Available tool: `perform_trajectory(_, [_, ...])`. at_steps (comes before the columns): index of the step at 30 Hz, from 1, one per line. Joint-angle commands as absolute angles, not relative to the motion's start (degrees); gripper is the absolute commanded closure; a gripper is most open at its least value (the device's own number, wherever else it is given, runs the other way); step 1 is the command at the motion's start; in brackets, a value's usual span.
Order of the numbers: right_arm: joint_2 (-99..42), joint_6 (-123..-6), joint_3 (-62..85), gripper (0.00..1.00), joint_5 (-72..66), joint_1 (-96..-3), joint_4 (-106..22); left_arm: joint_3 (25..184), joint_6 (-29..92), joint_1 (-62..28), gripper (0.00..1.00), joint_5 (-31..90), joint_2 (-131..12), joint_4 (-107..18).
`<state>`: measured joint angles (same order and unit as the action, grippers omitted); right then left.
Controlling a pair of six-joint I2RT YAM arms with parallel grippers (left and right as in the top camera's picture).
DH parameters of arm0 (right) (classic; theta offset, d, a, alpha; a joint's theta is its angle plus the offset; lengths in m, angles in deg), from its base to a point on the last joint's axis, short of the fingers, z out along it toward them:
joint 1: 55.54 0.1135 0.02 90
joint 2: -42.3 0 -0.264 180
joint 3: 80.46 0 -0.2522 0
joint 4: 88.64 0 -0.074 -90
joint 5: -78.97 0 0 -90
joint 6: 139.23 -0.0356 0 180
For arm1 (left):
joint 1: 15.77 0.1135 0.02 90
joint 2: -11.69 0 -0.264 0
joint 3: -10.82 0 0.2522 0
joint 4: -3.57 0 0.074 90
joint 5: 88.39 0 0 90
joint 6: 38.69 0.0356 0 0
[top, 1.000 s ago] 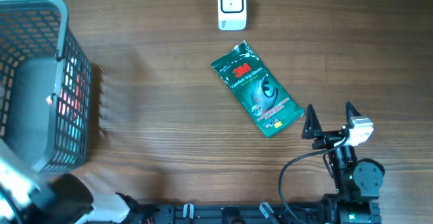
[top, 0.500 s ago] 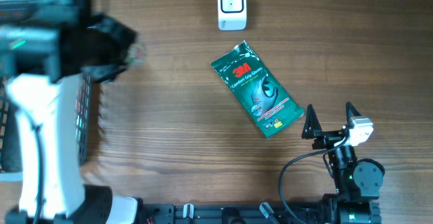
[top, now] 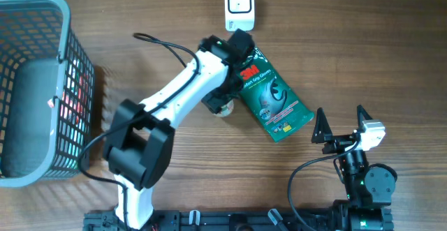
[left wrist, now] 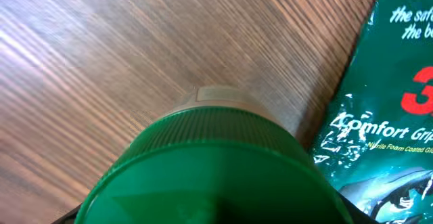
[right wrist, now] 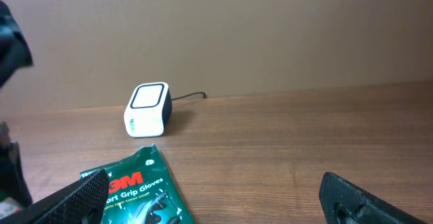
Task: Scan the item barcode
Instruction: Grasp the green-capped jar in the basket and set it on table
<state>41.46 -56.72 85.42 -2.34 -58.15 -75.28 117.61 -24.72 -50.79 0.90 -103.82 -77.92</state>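
Basket (top: 75, 84) far left; left gripper (top: 220, 102) clamped on a green-lidded container (left wrist: 216, 170) just over the table (top: 154, 21); white scanner (top: 239, 6) far side; pack (top: 272, 98) just right of the container, reading "3M Comfort Grip Gloves", "Nitrile Foam Coated"; right gripper (top: 340, 114) near right, spread wide, empty.

The tabletop (top: 160, 8) is brown with a fine wood grain. Ahead and left of the right end effector (top: 341, 119), whose fingers (top: 320, 124) are black, the packet (top: 269, 95) is dark green with a red logo and white lettering. Farther ahead, the scanner (top: 239, 8) is white with a dark window. The bottle (left wrist: 216, 170) has a green ridged cap. Far left, the basket (top: 35, 3) is blue-grey mesh.
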Motion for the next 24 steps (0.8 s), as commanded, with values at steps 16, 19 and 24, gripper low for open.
perform_trajectory(16, [41.87,-57.11,85.49,0.0,-2.72,-58.02,-75.46,181.46,1.23,-23.95,0.0,-15.54,-93.92,-106.7])
perform_trajectory(19, [41.87,-57.13,85.49,0.0,-2.72,-58.02,-75.46,186.64,1.38,-4.24,0.0,-14.69,-89.28,-106.7])
perform_trajectory(24, [41.87,-57.11,85.49,0.0,-2.72,-58.02,-75.46,183.49,4.61,16.42,0.0,-11.89,-89.81,-106.7])
